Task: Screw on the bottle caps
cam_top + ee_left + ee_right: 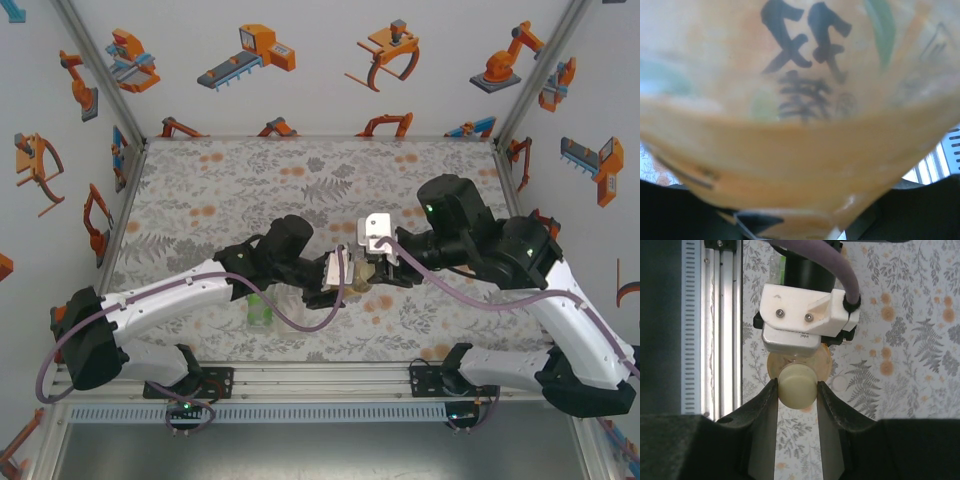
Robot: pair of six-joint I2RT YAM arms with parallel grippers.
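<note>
**Cap-threading step.** The left gripper (pixel 338 278) is clamped on the body of the amber bottle (pixel 800 125), holding it roughly on its side above the patterned table (pixel 300 170). The label's dark characters face the left wrist camera. At the bottle's neck end, the right gripper (pixel 797 388) is pinched narrowly on the yellowish cap (pixel 797 385), one finger on each flank. Whether the threads have caught cannot be told. For a clean result, keep the cap's axis in line with the neck, press lightly inward while turning, and let the left grip resist the twist. A tilted cap would likely cross-thread. A green-tinted bottle (pixel 260 312) stands apart from the amber bottle, beneath the left arm.
</note>
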